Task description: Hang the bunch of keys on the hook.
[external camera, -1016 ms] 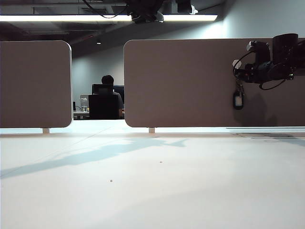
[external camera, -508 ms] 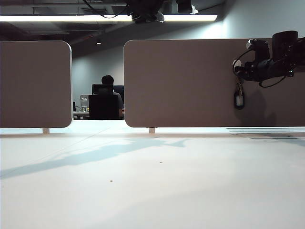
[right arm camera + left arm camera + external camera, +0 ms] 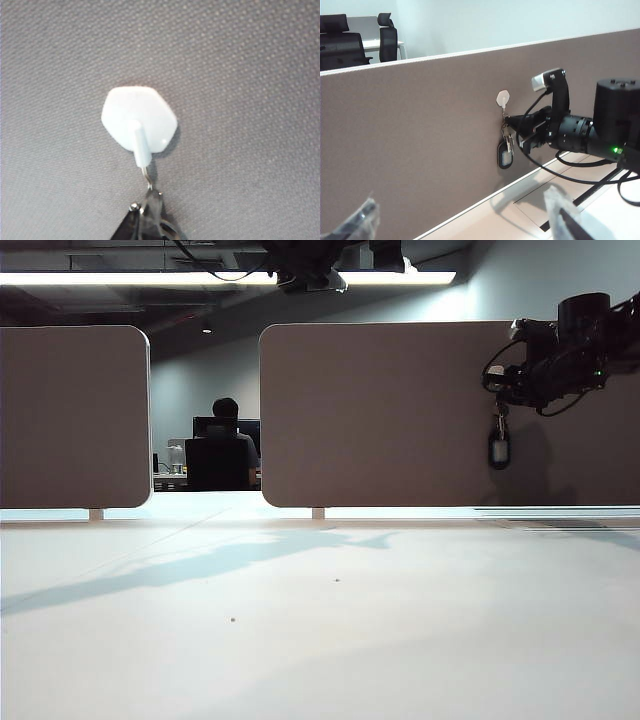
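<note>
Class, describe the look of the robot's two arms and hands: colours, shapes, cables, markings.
The right arm is black and cylindrical, with looping black cables, a small green light and a silver-capped camera bracket; its hand is dark. The left hand shows only translucent, greyish fingers.

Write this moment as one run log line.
right gripper: shut on bunch of keys, under hook | left gripper: open, away | keys: not released

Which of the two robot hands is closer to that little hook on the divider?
The right. Its gripper is just below the hook, shut on the keys hanging there. The left gripper hangs back from the divider, fingers open, well away from the hook.
</note>
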